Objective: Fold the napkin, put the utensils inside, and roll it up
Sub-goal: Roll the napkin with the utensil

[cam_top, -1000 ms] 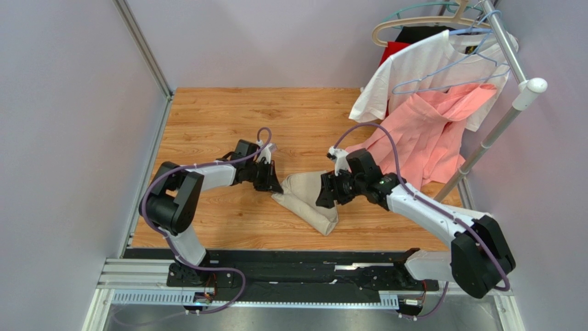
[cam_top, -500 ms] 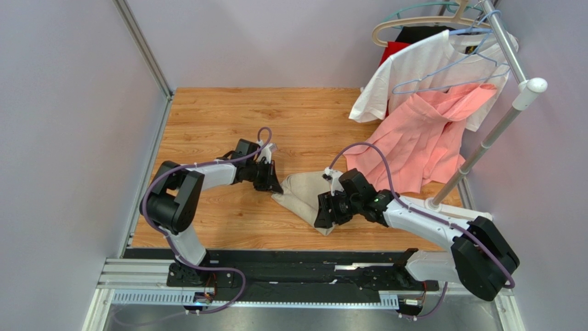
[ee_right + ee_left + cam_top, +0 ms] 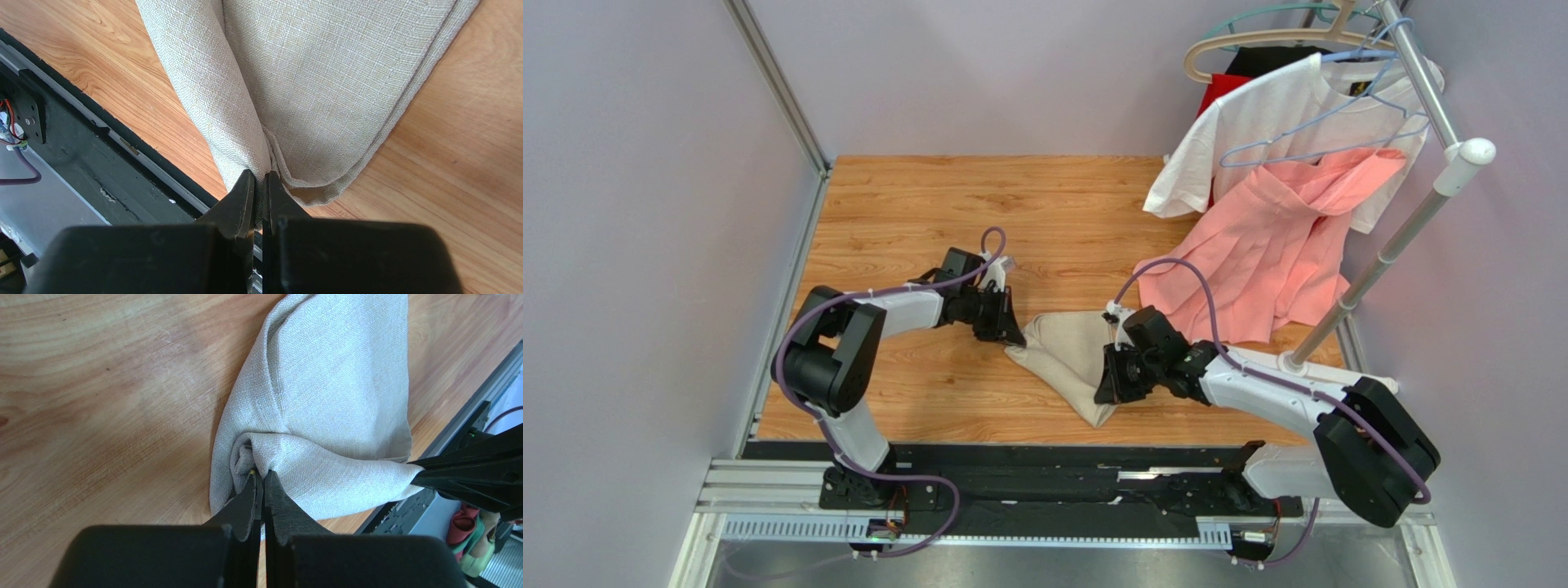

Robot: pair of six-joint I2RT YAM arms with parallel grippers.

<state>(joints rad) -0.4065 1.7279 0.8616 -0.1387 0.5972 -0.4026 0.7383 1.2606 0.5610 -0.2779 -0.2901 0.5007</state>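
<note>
Room left, clutter right.
Bare table (image 3: 928, 208) stretches far and left; the napkin (image 3: 1063, 349) lies mid-table; the pink garment (image 3: 1271, 245) and slanted rack pole (image 3: 1376, 263) overhang the far-right corner.

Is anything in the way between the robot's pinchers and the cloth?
No, nothing visible. The left gripper and the right gripper are each shut right on a fold of the napkin.
</note>
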